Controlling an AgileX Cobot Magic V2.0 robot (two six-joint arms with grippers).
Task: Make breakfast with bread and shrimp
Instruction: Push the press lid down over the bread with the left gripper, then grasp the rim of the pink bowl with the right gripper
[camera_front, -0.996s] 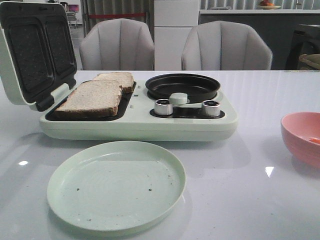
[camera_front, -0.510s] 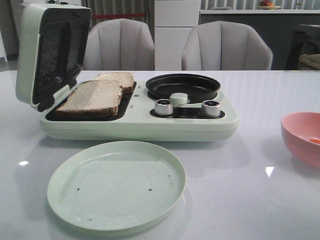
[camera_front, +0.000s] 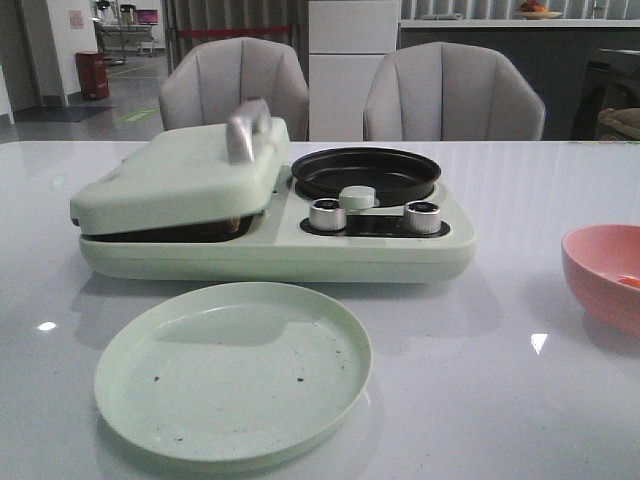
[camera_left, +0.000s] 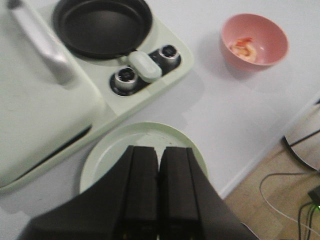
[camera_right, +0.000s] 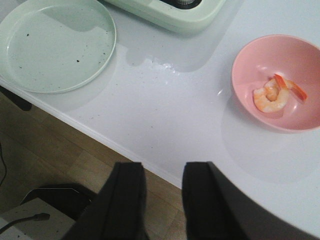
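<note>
The pale green breakfast maker now has its sandwich lid down, so the bread is hidden under it. The shrimp lies in the pink bowl; it also shows in the left wrist view, and as an orange speck in the front view. My left gripper is shut and empty, held above the green plate. My right gripper is open and empty, held over the table's front edge, short of the bowl. Neither arm shows in the front view.
The black round pan sits in the maker's right half, behind two silver knobs. The empty green plate lies in front of the maker. The pink bowl stands at the right edge. Two chairs stand behind the table.
The sandwich lid has swung down from fully open to nearly closed over the two bread slices, which are now hidden.
</note>
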